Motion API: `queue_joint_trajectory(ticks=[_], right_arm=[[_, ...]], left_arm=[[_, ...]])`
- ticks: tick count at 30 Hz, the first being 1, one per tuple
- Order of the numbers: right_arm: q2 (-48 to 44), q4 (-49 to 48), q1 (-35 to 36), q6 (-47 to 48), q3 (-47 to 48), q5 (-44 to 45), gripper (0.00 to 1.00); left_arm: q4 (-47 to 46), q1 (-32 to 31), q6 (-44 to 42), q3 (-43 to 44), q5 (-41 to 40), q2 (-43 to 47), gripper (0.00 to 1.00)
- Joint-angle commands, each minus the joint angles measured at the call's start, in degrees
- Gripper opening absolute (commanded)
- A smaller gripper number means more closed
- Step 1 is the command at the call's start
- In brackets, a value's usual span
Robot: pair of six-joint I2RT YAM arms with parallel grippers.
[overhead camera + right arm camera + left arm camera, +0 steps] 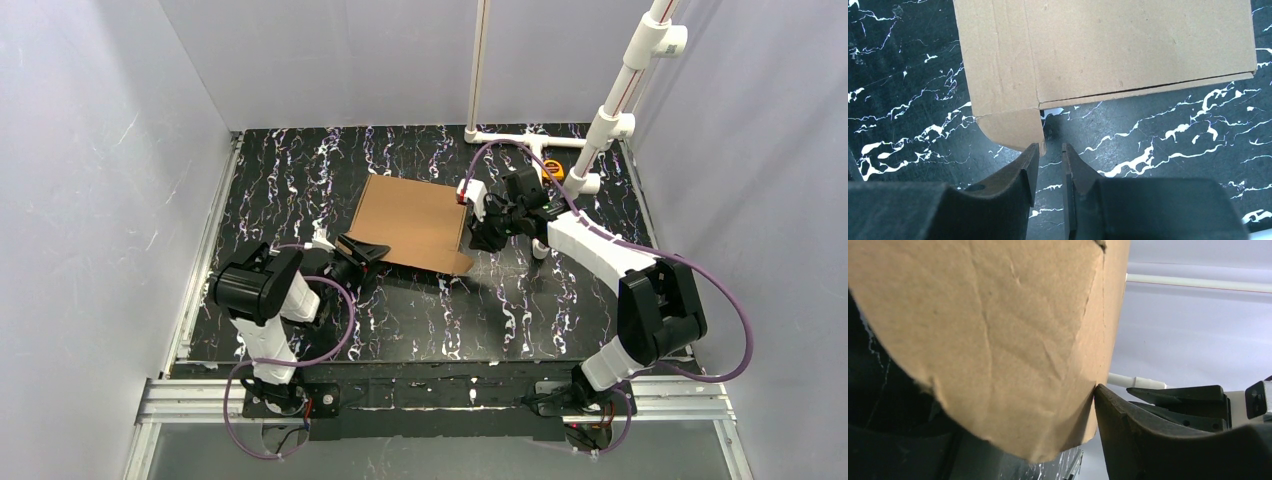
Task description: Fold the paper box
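found the paper box (415, 222) at the middle of the overhead view, lying on the dark marbled bench (300, 170), well up from the arm bases. looked mostly folded: shallow and closed on top, with a lid edge (1148, 90) drawn down along one side and a thin dark gap under it in the right wrist view. judged the walls and lid as done.

left over, by the look of it: the rounded end pieces. saw one tab (1010, 127) raised off the bench, sticking out from the box's lower left corner in the right wrist view, not tucked in. met the right hand (1050, 150) just below it, narrow, with a slim gap between the fingers and the tab's tip at the mouth of that gap; nothing clearly pinched.

placed the left hand (370, 250) at the box's lower left edge in the overhead view. in the left wrist view, saw a rounded flap (998, 340) close to the lens, creased, with one finger (1148, 440) touching its right edge. could not tell whether that hand had gripped the flap or merely straddled it. reckoned both pieces wanted tucking in before calling the box finished.
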State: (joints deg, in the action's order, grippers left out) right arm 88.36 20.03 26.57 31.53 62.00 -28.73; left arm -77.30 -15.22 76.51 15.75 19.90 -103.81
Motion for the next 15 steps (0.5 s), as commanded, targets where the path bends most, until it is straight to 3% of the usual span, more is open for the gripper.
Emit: queue_joint_trajectory(ticks=[1, 15], right_arm=[[0.61, 0.53, -0.38, 0.89, -0.3, -1.33, 0.32], [1.29, 1.24, -0.38, 1.84, -0.28, -1.14, 0.32]], left_arm=[[-2.15, -0.18, -0.95, 1.91, -1.47, -1.99, 0.57], [-2.68, -0.23, -2.03, 4.37, -2.74, -1.13, 0.52]])
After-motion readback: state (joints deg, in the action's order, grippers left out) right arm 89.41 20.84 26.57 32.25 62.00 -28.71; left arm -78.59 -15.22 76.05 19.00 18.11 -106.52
